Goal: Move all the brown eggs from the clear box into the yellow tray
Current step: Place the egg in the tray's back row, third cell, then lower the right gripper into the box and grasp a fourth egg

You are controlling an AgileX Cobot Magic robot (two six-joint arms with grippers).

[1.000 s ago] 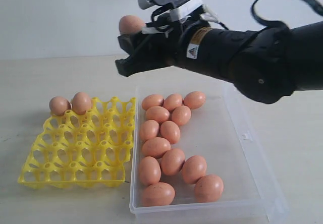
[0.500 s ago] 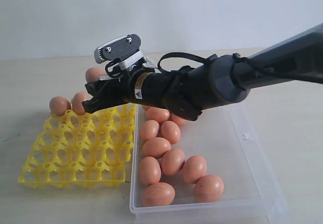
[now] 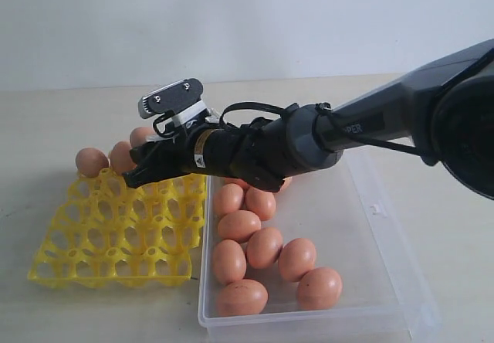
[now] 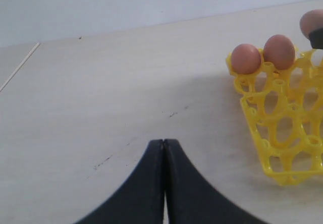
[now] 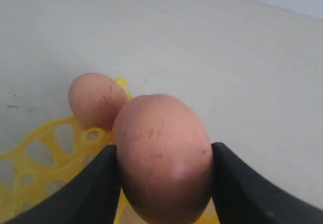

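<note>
Brown eggs [image 3: 238, 225]: smooth, matte, reddish-brown ovals, a few faintly speckled. Eight in plain sight, lying loose in the clear box [image 3: 363, 227], bunched toward its left side in a rough double column and touching one another. At least one more half hidden beneath the arm. Two others seated upright, side by side, in the far-left corner cups of the yellow tray [image 3: 116, 239]. Tray a bright grid of open cups with pointed pegs, set just beside the box's left wall on the pale worktop [image 3: 69, 111].

Held egg [image 5: 161, 153]: gripped at its widest part between the two black fingers [image 5: 93, 186] of the right end effector [image 3: 140, 161]. Jaws spread wide around the shell and pressing on both sides. Poised over the tray's far row, just beside the second seated egg. Whether already touching a cup, impossible to tell.

Right arm [image 3: 309, 138]: stretched low and nearly level from the right edge, crossing the far end of the box. Wrist pointing left and slightly downward, with a grey camera block on top and a black cable looped along it.

Left end effector [image 4: 164, 156]: jaws clenched flat against each other with nothing between them, over bare worktop, apart from the tray.
</note>
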